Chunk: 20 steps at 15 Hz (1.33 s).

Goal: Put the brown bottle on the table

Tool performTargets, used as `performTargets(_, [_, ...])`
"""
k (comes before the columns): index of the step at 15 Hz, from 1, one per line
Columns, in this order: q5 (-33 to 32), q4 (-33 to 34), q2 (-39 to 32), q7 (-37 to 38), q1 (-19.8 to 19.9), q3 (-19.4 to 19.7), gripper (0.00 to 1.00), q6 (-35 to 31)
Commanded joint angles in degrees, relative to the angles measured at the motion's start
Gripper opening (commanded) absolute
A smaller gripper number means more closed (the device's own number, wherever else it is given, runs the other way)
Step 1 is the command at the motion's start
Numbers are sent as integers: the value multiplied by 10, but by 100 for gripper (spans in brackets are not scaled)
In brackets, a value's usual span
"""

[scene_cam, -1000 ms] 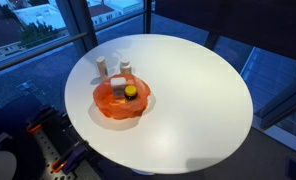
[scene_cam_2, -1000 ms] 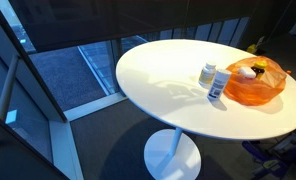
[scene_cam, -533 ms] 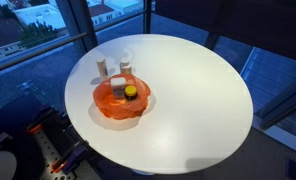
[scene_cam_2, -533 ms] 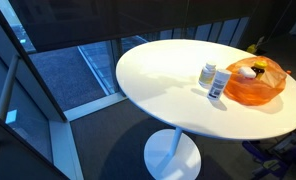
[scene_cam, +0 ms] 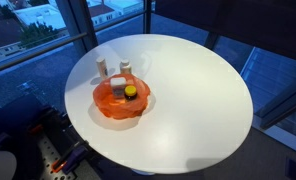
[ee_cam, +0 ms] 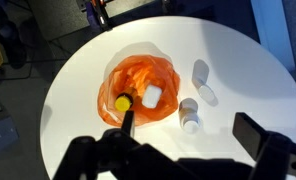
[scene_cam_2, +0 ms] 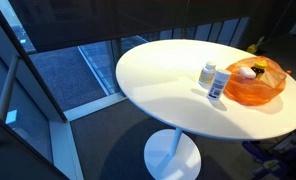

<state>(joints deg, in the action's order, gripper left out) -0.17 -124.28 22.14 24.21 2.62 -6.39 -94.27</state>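
The brown bottle (scene_cam: pixel 130 93) with its yellow cap stands inside the orange translucent plastic bag on the round white table (scene_cam: pixel 198 90). In the wrist view I look down on its yellow cap (ee_cam: pixel 121 102) in the bag (ee_cam: pixel 168 80). It also shows in an exterior view (scene_cam_2: pixel 258 70). My gripper (ee_cam: pixel 192 132) is open and empty, high above the table (ee_cam: pixel 228 50), with one finger just beside the bottle in the picture. The gripper does not show in either exterior view.
Two small white bottles (scene_cam: pixel 101 66) (scene_cam: pixel 125 68) stand on the table beside the bag; they also show in the wrist view (ee_cam: pixel 189 115) (ee_cam: pixel 200 73). A white object (ee_cam: pixel 152 95) lies in the bag next to the brown bottle. Glass walls surround the table.
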Motion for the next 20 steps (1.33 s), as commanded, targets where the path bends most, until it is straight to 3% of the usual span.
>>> performTargets(1, [-8,-5,-24,-1,13,24,100,-48])
performTargets(9, [-8,-35,-83,7,38,68,100,-161])
performTargets(20, [-3,-46,-120,1,41,90,100,-168])
